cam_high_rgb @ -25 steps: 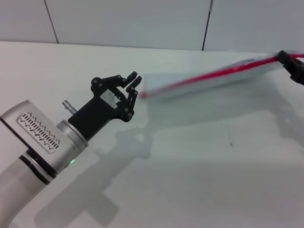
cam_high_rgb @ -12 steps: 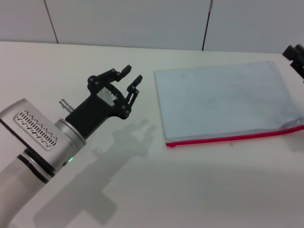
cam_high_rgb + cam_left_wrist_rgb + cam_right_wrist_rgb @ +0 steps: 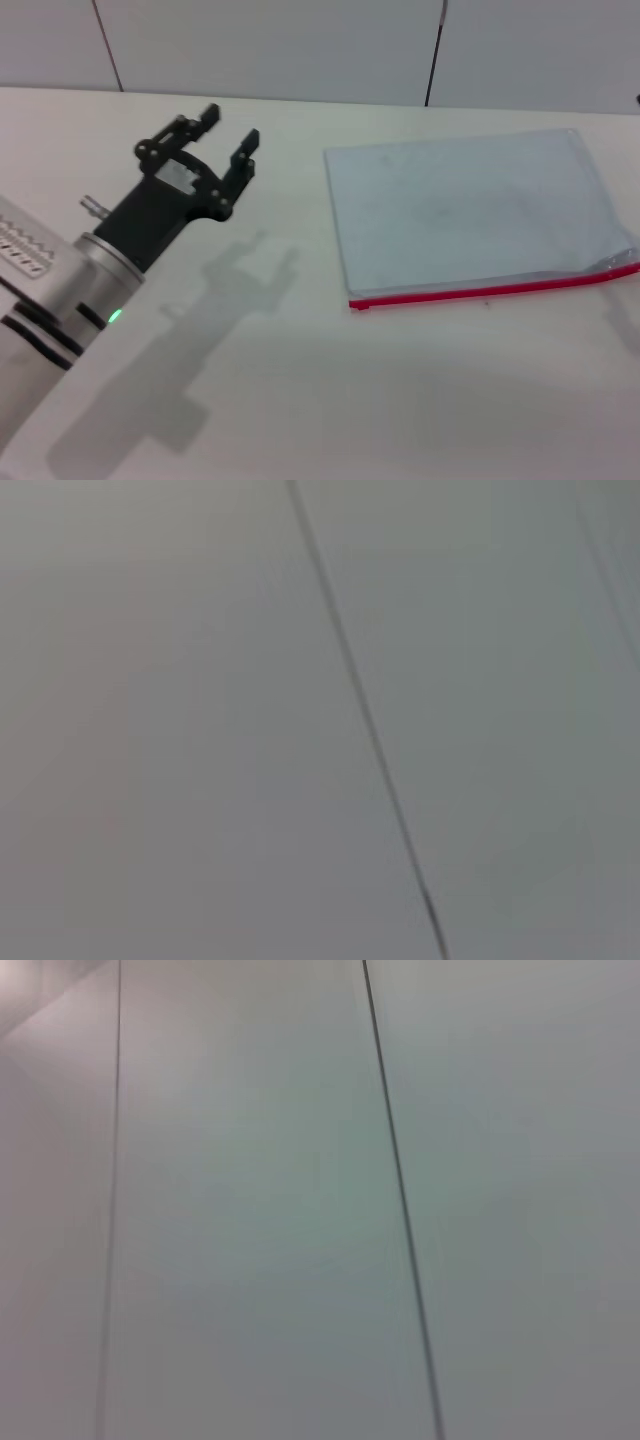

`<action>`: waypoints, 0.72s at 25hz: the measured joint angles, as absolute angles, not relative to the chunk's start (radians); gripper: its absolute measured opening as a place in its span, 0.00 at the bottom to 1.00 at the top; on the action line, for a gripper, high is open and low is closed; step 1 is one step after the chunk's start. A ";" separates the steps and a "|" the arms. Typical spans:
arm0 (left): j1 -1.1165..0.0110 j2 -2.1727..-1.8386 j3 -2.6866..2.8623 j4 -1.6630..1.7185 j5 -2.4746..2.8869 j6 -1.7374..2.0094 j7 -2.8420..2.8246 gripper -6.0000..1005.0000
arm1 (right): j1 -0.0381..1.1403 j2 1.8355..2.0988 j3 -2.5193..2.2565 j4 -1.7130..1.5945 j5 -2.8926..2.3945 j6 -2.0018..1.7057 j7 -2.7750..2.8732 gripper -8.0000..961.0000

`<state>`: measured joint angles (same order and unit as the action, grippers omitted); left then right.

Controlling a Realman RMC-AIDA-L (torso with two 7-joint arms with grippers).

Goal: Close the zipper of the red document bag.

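Observation:
The red document bag (image 3: 470,205) lies flat on the white table (image 3: 400,400) at the right of the head view. It is a pale blue-grey pouch, and its zipper (image 3: 490,290) runs as a thin red strip along the near long edge. The right end of that edge curls up slightly, and I cannot make out the slider. My left gripper (image 3: 231,122) hangs open and empty above the table, well to the left of the bag. My right gripper is out of view. Both wrist views show only wall panels.
Behind the table stands a grey panelled wall (image 3: 300,45) with dark seams. The table's far edge meets that wall. My left arm's silver forearm (image 3: 60,290) fills the lower left of the head view.
The bag, lifted by one end earlier, now lies flat with the red edge nearest me. My right gripper has left the view. The left gripper opened and drew back to the left.

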<state>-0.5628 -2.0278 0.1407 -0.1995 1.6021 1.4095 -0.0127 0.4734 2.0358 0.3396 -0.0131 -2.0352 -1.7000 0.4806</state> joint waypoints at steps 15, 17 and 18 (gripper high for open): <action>-0.527 -2.018 0.141 -0.085 1.549 1.533 -0.389 0.54 | 0.439 2.043 0.417 0.083 -2.025 -1.677 0.303 0.75; -0.526 -2.018 0.140 -0.081 1.548 1.549 -0.406 0.54 | 0.439 2.043 0.416 0.084 -2.024 -1.677 0.304 0.75; -0.525 -2.018 0.140 -0.081 1.548 1.558 -0.409 0.54 | 0.439 2.043 0.415 0.084 -2.024 -1.677 0.304 0.75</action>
<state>-0.5253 -2.0178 0.1397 -0.0807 1.5478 1.5579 -0.4094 0.4388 2.0432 0.4152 0.0840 -2.0241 -1.6767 0.3042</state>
